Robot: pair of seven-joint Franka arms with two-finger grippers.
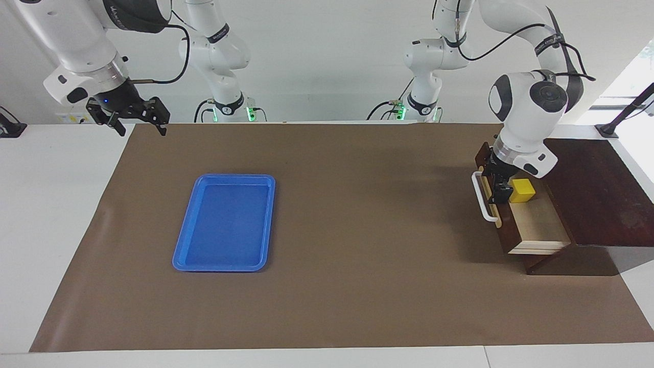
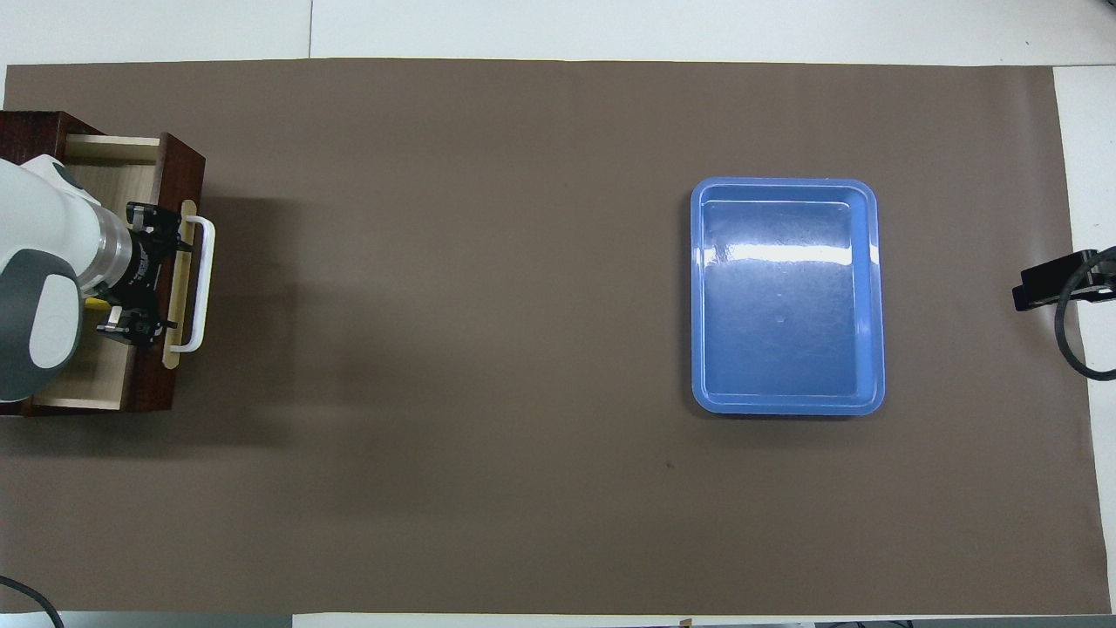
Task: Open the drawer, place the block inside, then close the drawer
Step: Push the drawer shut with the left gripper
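Note:
The dark wooden drawer (image 1: 541,225) stands pulled out of its cabinet (image 1: 598,194) at the left arm's end of the table, and its pale inside shows. The yellow block (image 1: 522,190) sits inside the drawer, by the drawer front. My left gripper (image 1: 496,184) is open over the drawer front, just inside the white handle (image 1: 480,197), with the block beside it and not between its fingers. In the overhead view the left gripper (image 2: 172,286) reaches toward the handle (image 2: 202,283), and only a sliver of the block (image 2: 106,305) shows under the wrist. My right gripper (image 1: 135,118) waits, open and raised.
A blue plastic tray (image 1: 225,222) lies on the brown mat (image 1: 357,230) toward the right arm's end; it also shows in the overhead view (image 2: 785,296). The right gripper hangs over the mat's edge at that end.

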